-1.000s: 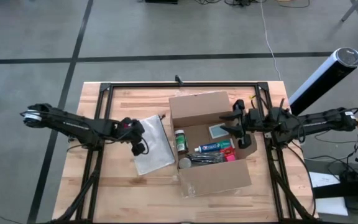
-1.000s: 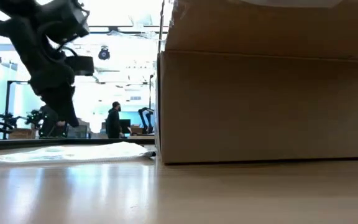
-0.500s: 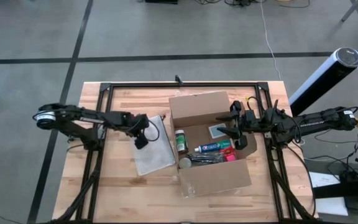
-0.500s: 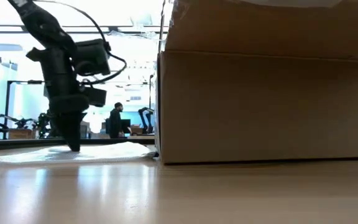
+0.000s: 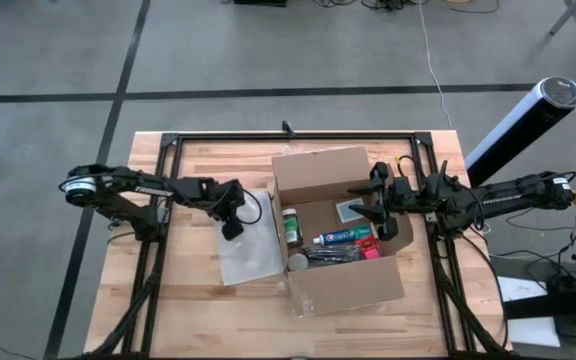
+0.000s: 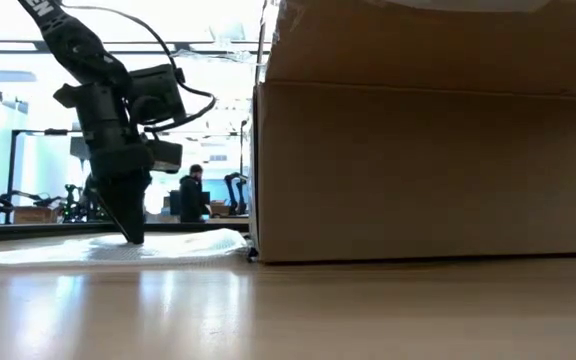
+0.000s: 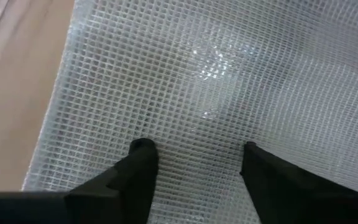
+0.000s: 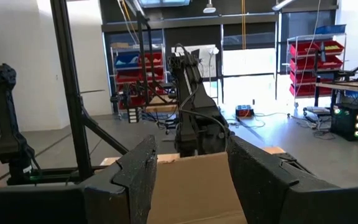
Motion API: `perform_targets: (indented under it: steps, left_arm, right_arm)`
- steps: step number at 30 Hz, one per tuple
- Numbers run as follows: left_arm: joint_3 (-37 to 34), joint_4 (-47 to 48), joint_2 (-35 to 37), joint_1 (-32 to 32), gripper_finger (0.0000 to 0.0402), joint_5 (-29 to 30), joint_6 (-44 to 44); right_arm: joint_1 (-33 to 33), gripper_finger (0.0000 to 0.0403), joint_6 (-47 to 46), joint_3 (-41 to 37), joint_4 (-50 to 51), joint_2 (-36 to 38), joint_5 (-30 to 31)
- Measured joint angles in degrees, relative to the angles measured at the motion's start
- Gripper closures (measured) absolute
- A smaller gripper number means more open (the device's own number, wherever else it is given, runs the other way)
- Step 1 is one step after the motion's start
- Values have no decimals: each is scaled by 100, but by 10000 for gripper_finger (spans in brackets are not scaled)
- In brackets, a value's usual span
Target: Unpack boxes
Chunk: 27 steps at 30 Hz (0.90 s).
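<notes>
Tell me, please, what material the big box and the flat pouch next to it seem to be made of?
The box looks like brown corrugated cardboard with a matte finish: plain kraft-coloured walls and folded-out flaps. The pouch seems to be translucent plastic with a woven mesh reinforcement: the left wrist view shows a fine grid pattern and a glossy highlight. The exact plastic cannot be told.

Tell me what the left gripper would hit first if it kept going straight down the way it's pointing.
The mesh zip pouch. The left gripper points down at it with fingers open, tips at or just above its surface, beside the cardboard box.
</notes>
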State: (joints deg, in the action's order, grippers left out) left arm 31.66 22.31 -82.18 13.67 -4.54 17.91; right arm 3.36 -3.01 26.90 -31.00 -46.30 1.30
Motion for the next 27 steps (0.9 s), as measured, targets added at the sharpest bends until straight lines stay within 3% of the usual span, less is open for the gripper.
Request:
perform_targets:
  steps: [12,21,27]
  left_arm:
    - [-17,-94,-35,-4,388,59,221]
    - [-61,64,344,-140,401,60,280]
    - [-51,282,975,-127,387,602,260]
  right_arm:
    - [0,227,0,1,20,0,0]
    - [0,231,0,0,20,0,0]
    - [0,228,1,1,18,0,1]
